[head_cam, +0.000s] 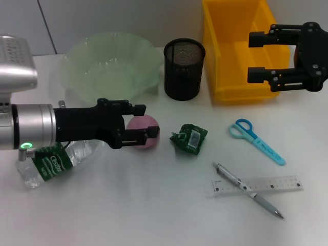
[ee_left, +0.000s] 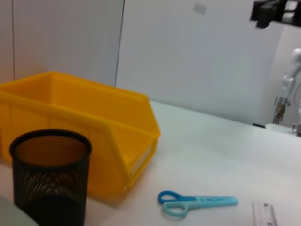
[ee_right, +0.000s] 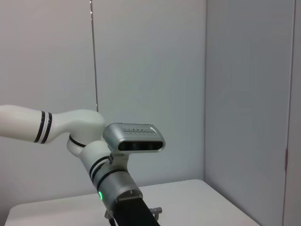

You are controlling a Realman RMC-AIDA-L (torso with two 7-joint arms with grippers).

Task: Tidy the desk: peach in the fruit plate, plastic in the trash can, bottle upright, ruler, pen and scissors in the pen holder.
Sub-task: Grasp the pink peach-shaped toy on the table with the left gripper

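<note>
Two pincers over a white tabletop (head_cam: 154,215) before grey wall panels: left pincer (head_cam: 147,124) hovers above the round pink peach (head_cam: 146,132), jaws spread; right pincer (head_cam: 257,56) hangs open high up, in front of the yellow plastic bin (head_cam: 230,61).

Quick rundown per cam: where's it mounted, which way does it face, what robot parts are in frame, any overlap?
Head: on the head, looking down at the desk; left gripper open above the peach, right gripper open high up in front of the yellow bin.
Left wrist: low, facing across the desk at the pen holder, bin, scissors; right gripper in one corner.
Right wrist: raised, facing the left arm.
Shared by head and left wrist: bin, holder, scissors.
</note>
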